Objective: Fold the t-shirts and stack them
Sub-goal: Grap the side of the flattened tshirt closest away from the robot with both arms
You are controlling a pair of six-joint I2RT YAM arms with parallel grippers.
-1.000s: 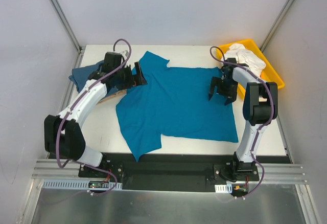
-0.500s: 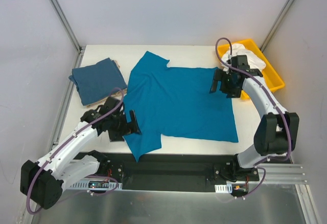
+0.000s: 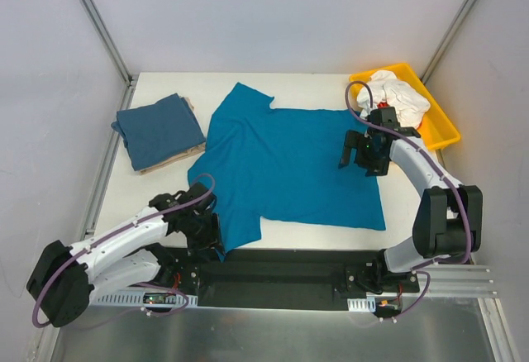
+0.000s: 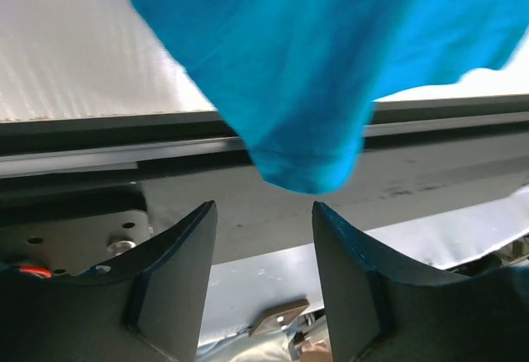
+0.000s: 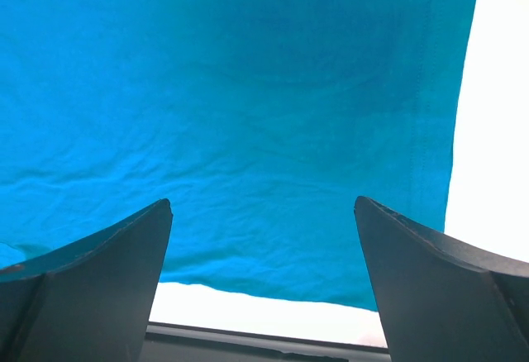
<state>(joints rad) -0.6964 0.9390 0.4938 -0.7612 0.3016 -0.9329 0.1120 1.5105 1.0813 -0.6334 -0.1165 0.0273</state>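
**Left claw at the teal shirt's near corner, right claw spread over its right side**

The teal-blue t-shirt (image 3: 289, 164) lies open and mostly flat in the middle of the tabletop (image 3: 331, 85), collar to the left side. Its near-left corner droops past the near edge over the black base rail (image 3: 281, 267). It lies much as it did a second ago.

The slate-blue t-shirt (image 3: 159, 129) sits folded at the far left, with a beige edge (image 3: 169, 160) showing under its near side. It is now fully uncovered, whereas a second ago the left arm reached across it.

The left claw (image 3: 207, 238) has since swung from that far-left pile to the near-left corner of the teal shirt. In the left wrist view the claw (image 4: 264, 271) has its jaws parted with nothing between them, narrower than a second ago. The shirt's hanging tip (image 4: 306, 164) sits just beyond the gap. Whether the cloth brushes the fingertips is hard to tell.

The right claw (image 3: 361, 154) hovers over the teal shirt's right side, near where it was before. In its wrist view the claw (image 5: 264, 246) is spread wide above the cloth (image 5: 231, 89), holding nothing.

At the far right, a yellow tray (image 3: 442, 126) holds crumpled white cloth (image 3: 397, 93).
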